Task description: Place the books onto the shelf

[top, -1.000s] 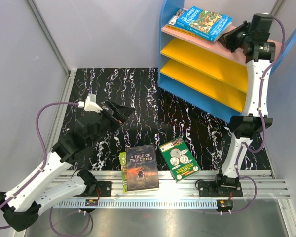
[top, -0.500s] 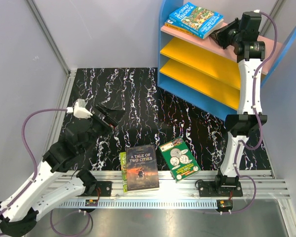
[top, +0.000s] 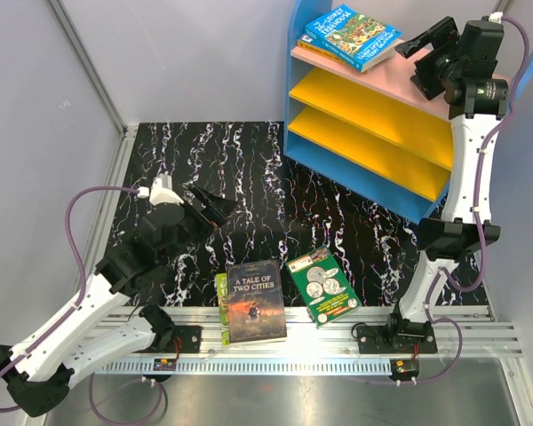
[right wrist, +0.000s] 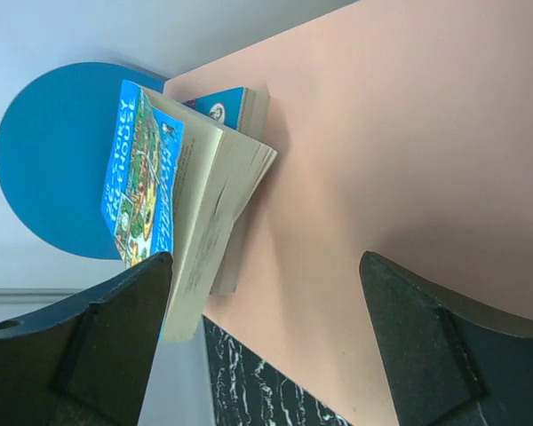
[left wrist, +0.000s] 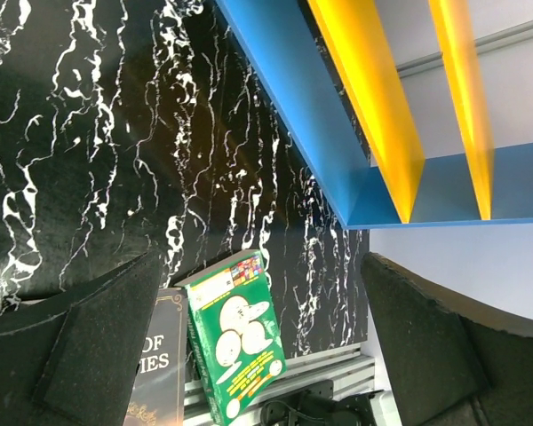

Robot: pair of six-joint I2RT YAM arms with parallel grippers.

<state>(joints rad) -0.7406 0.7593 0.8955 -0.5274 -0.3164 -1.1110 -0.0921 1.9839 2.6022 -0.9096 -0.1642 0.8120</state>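
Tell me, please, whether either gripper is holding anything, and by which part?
Nothing is held. The right gripper stands open over the pink top board, beside the blue book; the left gripper is open and empty.

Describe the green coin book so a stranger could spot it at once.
Start at the black marbled mat and go to its near edge. Three books lie there; the green coin book is the rightmost, lying skewed. Unlike the dark Tale of Two Cities and the lime-green book beside that, its cover shows silver coins.
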